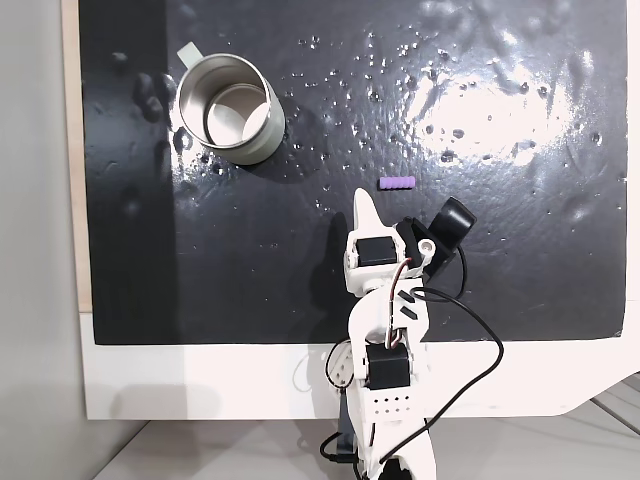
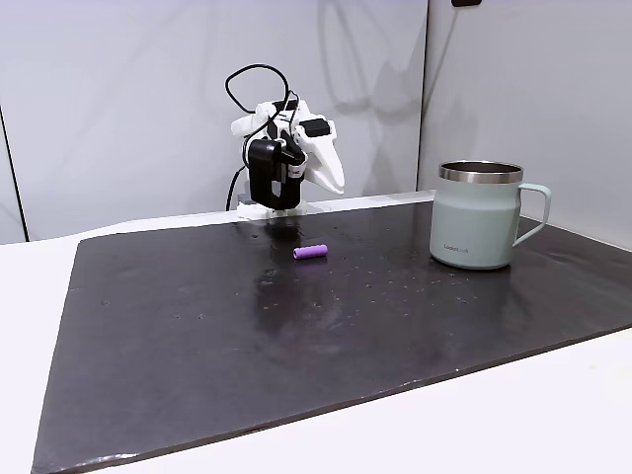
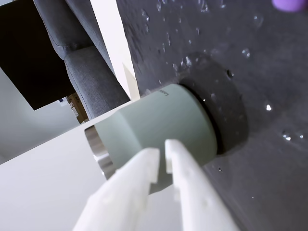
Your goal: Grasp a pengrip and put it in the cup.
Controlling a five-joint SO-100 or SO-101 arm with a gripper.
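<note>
In a fixed view the purple pengrip (image 1: 396,183) lies mid-frame on the black mat (image 1: 250,280), the mug-shaped cup (image 1: 228,110) stands upper left, and the empty pincer (image 3: 161,153) is nearly closed.

The cup (image 2: 478,225) carries the one piece of lettering: a small dark line of print low on its pale grey-green wall, near the base, in a fixed view. It is too small to read there. In the wrist view the same print sits on the cup (image 3: 163,120) near its bottom edge, cut short and unreadable beyond a first "L".
</note>
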